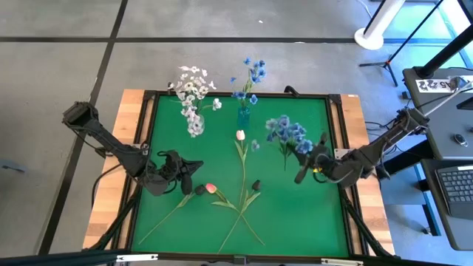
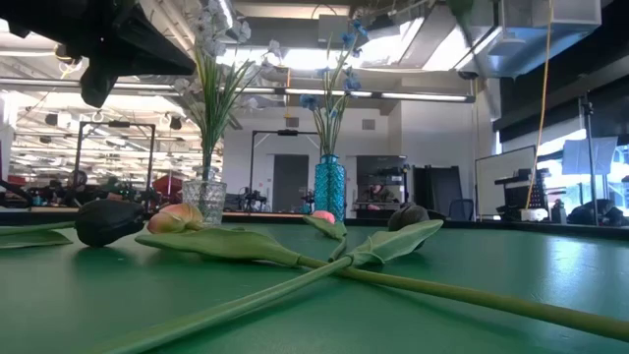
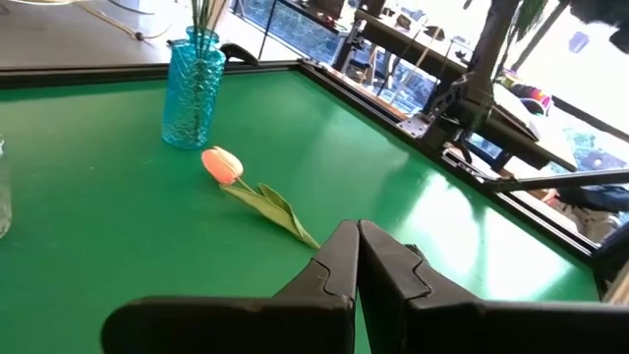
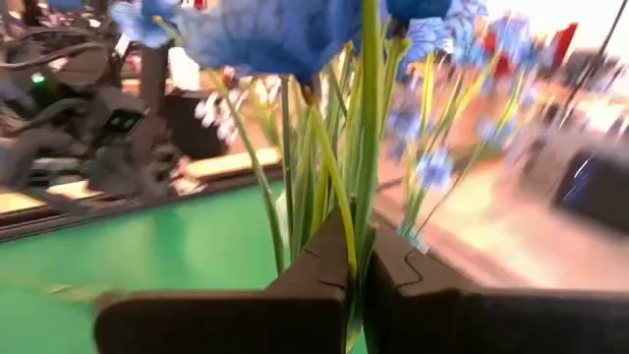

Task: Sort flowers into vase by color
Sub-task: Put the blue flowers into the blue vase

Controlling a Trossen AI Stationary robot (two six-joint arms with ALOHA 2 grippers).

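Right gripper (image 4: 356,261) pinches blue flower spray (image 1: 290,133) stems near table's (image 1: 310,222) right edge; left gripper (image 1: 194,168) pressed together, idle. Next: carry spray to blue vase (image 1: 243,115).

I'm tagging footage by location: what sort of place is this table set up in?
Most likely a robotics lab or workshop: a framed green table on a bare concrete floor, a laptop on a side bench, and open ceiling lights and equipment benches in the low view.

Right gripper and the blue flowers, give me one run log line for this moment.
right gripper: shut on blue spray stems | left gripper: shut, empty, over mat | blue vase: holds blue flowers
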